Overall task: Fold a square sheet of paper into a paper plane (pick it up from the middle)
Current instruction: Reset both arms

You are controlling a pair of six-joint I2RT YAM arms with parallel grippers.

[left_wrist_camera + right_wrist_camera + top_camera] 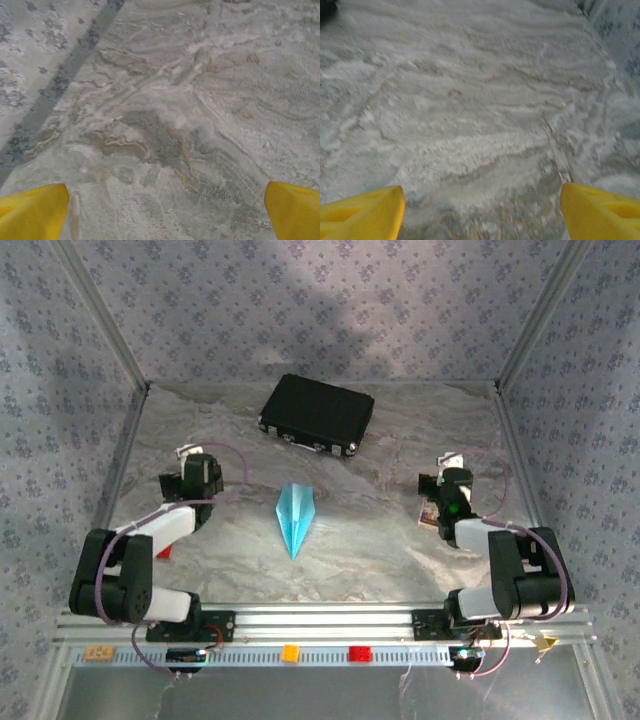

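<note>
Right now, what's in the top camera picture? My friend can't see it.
A light blue paper plane lies on the marbled grey table, pointing at the near edge. A black rectangular case sits behind it; the left arm and right arm flank it.

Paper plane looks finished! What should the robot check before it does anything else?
1. Paper plane folded into a pointed dart: ok.
2. Plane lies on the table, apart from both arms: ok.
3. Left gripper open, nothing in it: ok.
4. Right gripper open, nothing in it: ok.
5. Black case apart from the plane, at the far side: ok.
6. Folds crisp and even: cannot tell, too small in the top view.
</note>
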